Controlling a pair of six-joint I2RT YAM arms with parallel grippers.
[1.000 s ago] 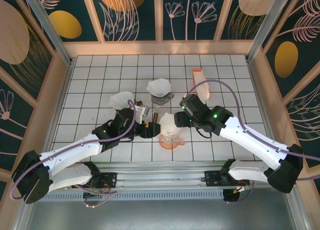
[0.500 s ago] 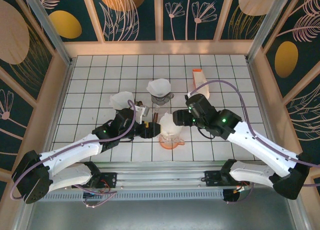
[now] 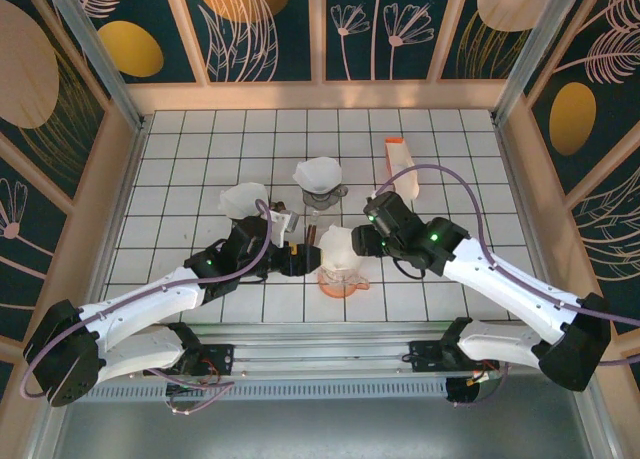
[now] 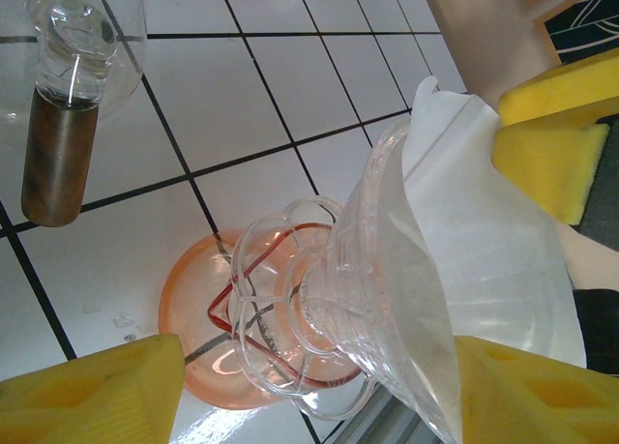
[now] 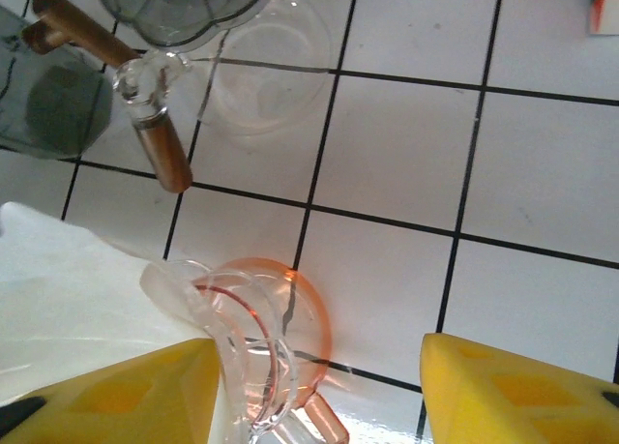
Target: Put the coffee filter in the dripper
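Coffee filter (image 3: 334,243) sits inside the clear dripper (image 3: 338,265), white paper poking above the rim. The dripper stands on an orange saucer (image 3: 341,283), just toward 6 o'clock from table centre.

Left gripper (image 3: 292,260) is at the dripper's 9 o'clock. Its yellow pads (image 4: 92,396) are spread either side of the dripper's upper part. Can't tell if they actually clamp it.

Right gripper (image 3: 358,241) is at the dripper's 2 o'clock, jaws apart and holding nothing. One pad (image 5: 106,391) lies against the filter's edge, with the dripper's base, saucer rim and tile visible between the pads.

Second dripper (image 3: 320,177) is at 12 o'clock, a loose filter pile (image 3: 243,199) at 10 o'clock and an orange-topped box (image 3: 400,165) at 1 o'clock.
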